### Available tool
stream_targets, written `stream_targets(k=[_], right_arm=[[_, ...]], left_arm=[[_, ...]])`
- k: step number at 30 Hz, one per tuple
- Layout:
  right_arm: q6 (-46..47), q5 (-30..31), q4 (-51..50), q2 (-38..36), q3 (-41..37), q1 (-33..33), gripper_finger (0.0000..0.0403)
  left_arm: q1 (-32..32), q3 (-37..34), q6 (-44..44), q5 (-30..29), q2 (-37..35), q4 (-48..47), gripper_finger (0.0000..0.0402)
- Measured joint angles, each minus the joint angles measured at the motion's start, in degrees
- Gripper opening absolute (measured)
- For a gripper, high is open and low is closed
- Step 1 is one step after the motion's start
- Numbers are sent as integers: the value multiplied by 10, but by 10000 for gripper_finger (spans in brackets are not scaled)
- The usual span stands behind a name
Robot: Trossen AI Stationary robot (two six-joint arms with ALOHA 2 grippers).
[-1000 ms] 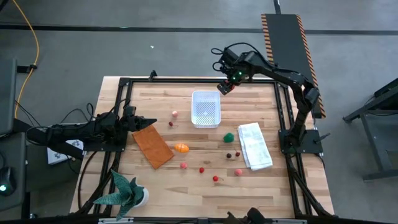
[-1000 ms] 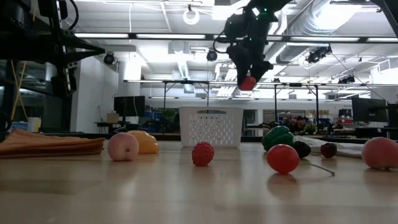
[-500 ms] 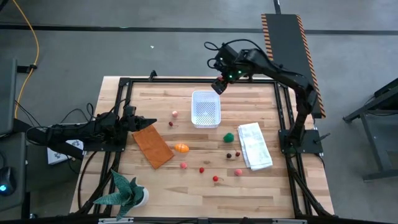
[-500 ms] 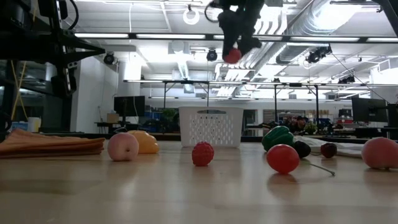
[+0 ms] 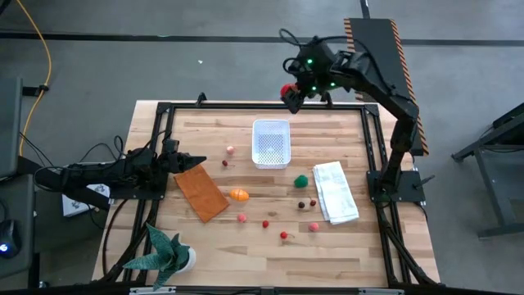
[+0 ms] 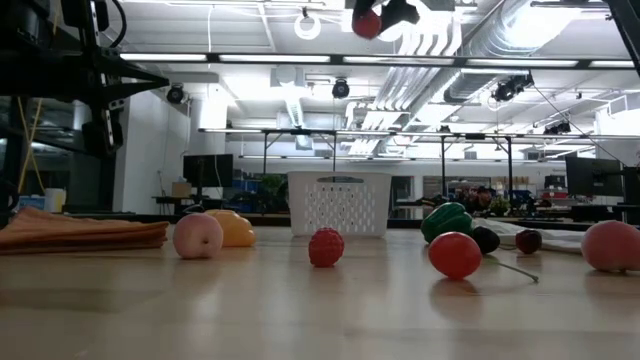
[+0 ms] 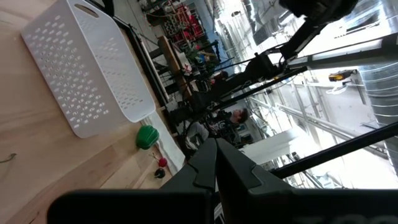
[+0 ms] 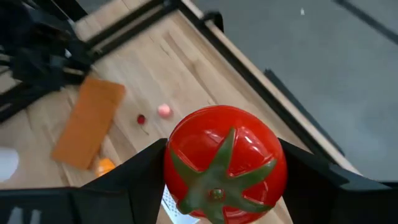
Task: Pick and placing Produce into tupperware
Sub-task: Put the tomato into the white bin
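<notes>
The left gripper (image 5: 199, 161) is seen at the counter's left edge, well above the wood, with its jaws pressed together on nothing; its tip lies just beside a corner of the flat orange-brown rectangle (image 5: 201, 192). A spiky green plant (image 5: 166, 252) stands at the near left corner of the counter (image 5: 246, 254).

Toward the middle, an orange carrot-like piece (image 5: 238, 195) is found just beside the rectangle, and a small pink piece (image 5: 231, 150) and a dark red berry (image 5: 224, 163) lie between the left gripper and the tub. Three small red berries (image 5: 265, 223) are strung toward the near edge.

The white tub (image 5: 271, 142) sits upright in the far half of the counter, near its middle, well apart from both grippers. In the high view no produce can be made out inside it.

Right of the tub, a green piece (image 5: 302, 180) rests just beside the folded white cloth (image 5: 335, 191), with dark berries (image 5: 307, 203) and a pink ball (image 5: 313, 227) near the cloth's near end.

The right gripper (image 5: 290, 91) is held high above the far edge of the counter, beyond the tub. Its jaws are clamped on the red tomato (image 8: 222, 163), whose green star-shaped top faces the wrist camera; in the low view the tomato appears at the very top, far above the tub.
</notes>
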Motion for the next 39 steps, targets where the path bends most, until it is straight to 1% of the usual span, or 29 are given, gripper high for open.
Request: stream_targets(k=[9,20,23,32,39], right_arm=[[-20,-14,-5,-18,-12,11,249],[-105,-17,10,-18,-13,82,249],[-109,-4,15,-18,-13,94,249],[-110,20,15,-16,-13,96,249],[-127,33,8,22,-13,95,249]], left_arm=[[0,0,0,0,0,0,1],[0,0,0,0,0,0,1],[0,0,0,0,0,0,1],[0,0,0,0,0,0,1],[0,0,0,0,0,0,1]])
